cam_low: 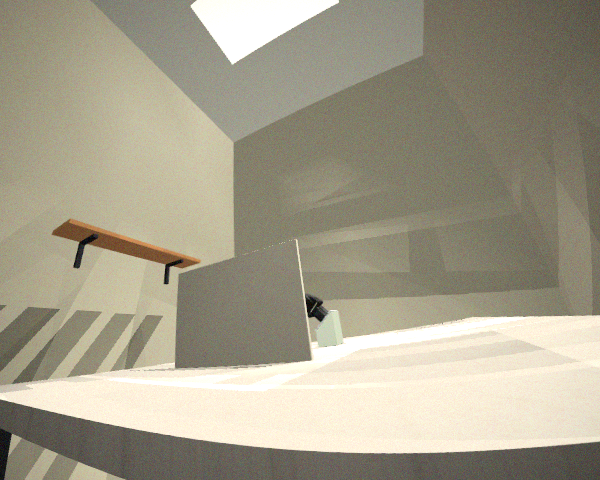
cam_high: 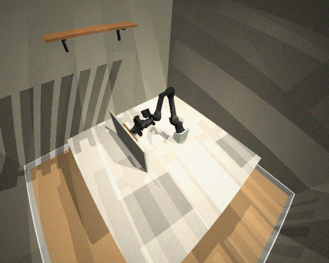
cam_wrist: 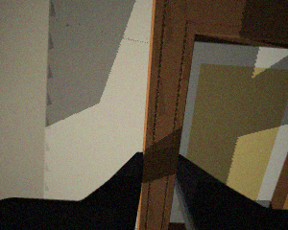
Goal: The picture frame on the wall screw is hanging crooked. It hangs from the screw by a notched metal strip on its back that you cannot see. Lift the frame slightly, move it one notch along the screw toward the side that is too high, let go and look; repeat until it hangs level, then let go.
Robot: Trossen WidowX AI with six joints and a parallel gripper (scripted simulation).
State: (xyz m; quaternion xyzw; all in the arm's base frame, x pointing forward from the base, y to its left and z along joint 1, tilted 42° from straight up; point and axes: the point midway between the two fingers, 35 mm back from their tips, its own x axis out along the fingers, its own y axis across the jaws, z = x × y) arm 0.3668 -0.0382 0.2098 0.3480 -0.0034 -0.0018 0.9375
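1. The frame [cam_high: 125, 126] [cam_wrist: 163, 72] is at the front of the upright panel [cam_high: 128, 141] [cam_low: 241, 310], on the side facing the arm. From above it shows only as a thin orange-brown strip; the exterior view has the panel's back, which hides it.
2. Close up, one brown side bar runs nearly up and down the wrist view, leaning slightly, and meets another bar at the top. Whether the frame hangs level, I cannot tell.
3. Inside the bars, a pale grey border [cam_wrist: 193, 86] surrounds a yellow-olive rectangle [cam_wrist: 218, 105], with patches of light and shadow across both.
4. The claw [cam_high: 132, 132] [cam_wrist: 157, 159] is clenched on the frame's side bar, one dark finger on the outer side and the other on the inner side, over the picture.
5. Behind the claw, the black arm [cam_high: 171, 104] [cam_low: 316, 305] rises to a high bend and comes down to its foot at the pale green block [cam_high: 180, 136] [cam_low: 330, 330]. A dark box [cam_high: 145, 113] sits by the wrist.
6. Panel and block both stand on the pale table [cam_high: 150, 240] [cam_low: 290, 418], which is crossed by bands of light and shadow.
7. Well apart from them, an orange-brown shelf [cam_high: 91, 30] [cam_low: 129, 246] is fixed high on the room's wall, with two black brackets under it.
8. Overhead, a bright white opening [cam_low: 264, 25] shows in the grey ceiling.
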